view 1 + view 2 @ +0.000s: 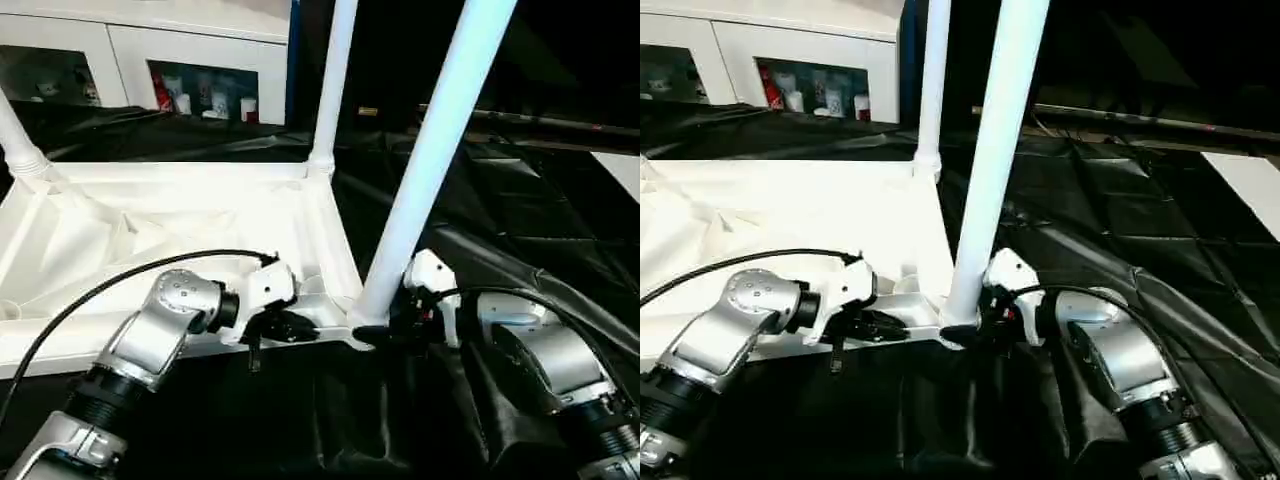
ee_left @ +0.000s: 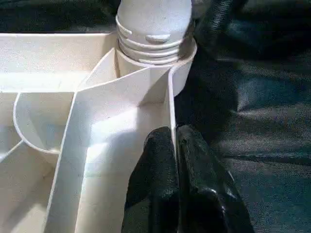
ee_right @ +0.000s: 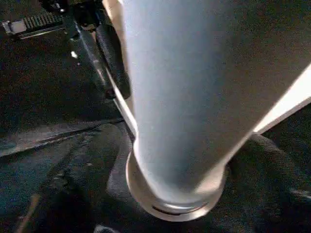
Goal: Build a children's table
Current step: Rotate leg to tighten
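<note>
The left end effector pinches the white tabletop rim; at its 3 o'clock, the right end effector wraps the near leg.

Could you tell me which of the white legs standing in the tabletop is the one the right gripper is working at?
The near leg in the corner closest to the robot; the right gripper sits at its base. The other legs stand at the far corners.

Left end effector pinched closed; right end effector seemingly spread, both forearms angled inward.
</note>
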### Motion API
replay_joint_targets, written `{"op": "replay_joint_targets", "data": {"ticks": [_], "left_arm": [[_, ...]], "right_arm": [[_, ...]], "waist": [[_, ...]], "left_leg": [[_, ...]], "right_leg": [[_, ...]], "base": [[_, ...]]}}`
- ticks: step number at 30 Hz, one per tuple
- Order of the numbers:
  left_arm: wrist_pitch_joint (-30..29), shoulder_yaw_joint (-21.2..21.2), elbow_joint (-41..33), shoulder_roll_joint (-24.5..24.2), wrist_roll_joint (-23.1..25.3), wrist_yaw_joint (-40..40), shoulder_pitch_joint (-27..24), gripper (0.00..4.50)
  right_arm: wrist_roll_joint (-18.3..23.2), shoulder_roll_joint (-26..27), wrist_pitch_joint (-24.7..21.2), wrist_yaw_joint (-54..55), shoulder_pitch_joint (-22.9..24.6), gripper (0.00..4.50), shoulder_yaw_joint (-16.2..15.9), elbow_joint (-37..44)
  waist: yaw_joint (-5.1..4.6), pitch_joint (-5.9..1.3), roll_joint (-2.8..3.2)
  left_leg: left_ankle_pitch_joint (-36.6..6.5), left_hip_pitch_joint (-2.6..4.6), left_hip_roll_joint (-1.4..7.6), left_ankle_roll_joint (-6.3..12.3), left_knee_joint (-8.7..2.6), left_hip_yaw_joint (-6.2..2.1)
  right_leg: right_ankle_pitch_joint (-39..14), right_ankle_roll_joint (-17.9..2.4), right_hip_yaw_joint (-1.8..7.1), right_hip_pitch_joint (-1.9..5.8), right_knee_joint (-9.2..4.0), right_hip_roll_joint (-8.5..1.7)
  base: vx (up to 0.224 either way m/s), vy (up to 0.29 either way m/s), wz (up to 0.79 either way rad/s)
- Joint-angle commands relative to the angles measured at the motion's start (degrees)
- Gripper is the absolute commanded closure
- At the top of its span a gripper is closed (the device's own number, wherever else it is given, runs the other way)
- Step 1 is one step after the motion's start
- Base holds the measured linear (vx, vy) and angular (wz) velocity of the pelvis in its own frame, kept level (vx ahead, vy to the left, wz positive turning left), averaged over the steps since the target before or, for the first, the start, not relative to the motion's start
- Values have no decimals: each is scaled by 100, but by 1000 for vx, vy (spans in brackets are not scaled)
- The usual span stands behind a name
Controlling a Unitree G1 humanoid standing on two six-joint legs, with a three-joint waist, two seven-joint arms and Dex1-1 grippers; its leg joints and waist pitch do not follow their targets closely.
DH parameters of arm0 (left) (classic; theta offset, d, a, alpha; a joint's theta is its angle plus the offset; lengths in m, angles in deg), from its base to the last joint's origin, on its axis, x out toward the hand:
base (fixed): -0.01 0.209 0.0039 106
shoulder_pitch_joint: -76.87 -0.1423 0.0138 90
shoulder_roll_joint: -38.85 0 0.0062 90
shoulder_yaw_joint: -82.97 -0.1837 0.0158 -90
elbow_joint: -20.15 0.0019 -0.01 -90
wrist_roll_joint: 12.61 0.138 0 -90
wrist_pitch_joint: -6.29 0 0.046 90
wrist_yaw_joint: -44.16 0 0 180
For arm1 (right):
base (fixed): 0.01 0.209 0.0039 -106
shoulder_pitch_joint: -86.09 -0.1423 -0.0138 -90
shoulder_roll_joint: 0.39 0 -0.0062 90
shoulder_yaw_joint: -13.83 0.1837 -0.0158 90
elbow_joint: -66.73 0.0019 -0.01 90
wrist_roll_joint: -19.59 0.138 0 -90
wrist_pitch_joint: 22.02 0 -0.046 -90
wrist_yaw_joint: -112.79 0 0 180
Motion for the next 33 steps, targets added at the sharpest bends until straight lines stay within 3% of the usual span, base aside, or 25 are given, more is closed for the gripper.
{"op": "replay_joint_targets", "data": {"ticks": [1,3,8,13,18,19,21,22,26,27,28,29,31,32,33], "left_arm": [[73,-55,-164,103,-200,45,-13,450],[80,-16,-145,93,-195,13,-20,450],[93,18,-114,99,-198,-43,-32,450],[68,-13,-45,205,-175,-149,11,450],[-22,105,238,308,25,-671,57,450],[-182,137,403,442,148,-1023,137,450],[-265,141,463,503,195,-1158,176,450],[-344,144,544,604,261,-1356,233,450],[-767,201,1195,1459,441,-2458,680,450],[-802,168,1319,1640,457,-2583,771,450],[-830,133,1522,1946,474,-2747,925,450],[-832,123,1582,2029,478,-2784,971,450],[-769,39,1691,2166,523,-2765,1079,450],[-720,10,1694,2169,535,-2725,1099,450],[-720,9,1677,2161,530,-2678,1106,450]], "right_arm": [[-67,43,-50,-64,-14,131,-241,2],[-115,57,-22,-73,-19,143,-276,-21],[-190,90,65,-69,-51,187,-345,-98],[-242,126,162,-3,-36,197,-335,-215],[-268,544,134,630,152,199,-149,-326],[-241,892,-23,1222,134,200,70,-515],[-217,1040,-130,1468,113,200,168,-599],[-247,1191,-191,1741,77,200,230,-717],[-528,2043,-346,3219,-354,201,442,-1556],[-560,2221,-389,3529,-490,201,518,-1763],[-562,2496,-413,3995,-739,201,700,-2126],[-559,2568,-410,4110,-811,201,751,-2229],[-580,2702,-268,4201,-983,201,773,-2444],[-600,2733,-200,4201,-1025,201,754,-2481],[-602,2764,-126,4188,-1060,201,748,-2504]], "waist": [[-3,-305,-35],[-3,-305,-61],[-28,-293,-13],[-34,-295,-32],[-62,-277,-21],[-88,-271,-43],[-112,-272,-32],[-158,-269,-37],[-280,-226,81],[-309,-220,61],[-334,-215,103],[-361,-221,105],[-398,-210,202],[-445,-207,218],[-451,-199,238]], "left_leg": [[-1140,128,520,47,-395,-241],[-1083,129,520,73,-387,-236],[-1274,139,520,-4,-399,-246],[-1330,144,522,-33,-396,-251],[-1455,152,521,-83,-410,-252],[-1639,160,514,-180,-418,-269],[-1753,167,514,-266,-426,-290],[-1937,156,518,-372,-446,-321],[-2693,237,488,-618,-442,-368],[-3031,274,479,-674,-420,-430],[-3236,276,485,-697,-427,-454],[-3358,283,483,-715,-427,-484],[-3925,383,504,-791,-461,-527],[-4119,321,520,-825,-531,-570],[-4221,296,526,-851,-565,-580]], "right_leg": [[-1015,-1146,349,166,-412,-570],[-1000,-1144,346,165,-406,-569],[-1283,-1092,353,152,-438,-570],[-1374,-1075,353,153,-443,-574],[-1550,-1034,359,124,-468,-566],[-1940,-943,356,117,-508,-584],[-2159,-913,351,98,-517,-592],[-2462,-803,334,105,-542,-601],[-3134,-679,313,-14,-650,-602],[-3595,-511,243,2,-715,-627],[-3750,-420,227,-4,-751,-635],[-3757,-388,194,6,-759,-633],[-3465,-375,83,25,-841,-591],[-3174,-392,34,105,-812,-576],[-3110,-392,24,122,-793,-566]], "base": [[0,0,0],[0,0,0],[0,0,0],[0,0,0],[0,0,0],[0,0,0],[0,0,0],[0,0,0],[-31,12,-3],[-77,32,-10],[-64,42,-13],[-64,42,-13],[0,0,0],[0,0,0],[0,0,0]]}}
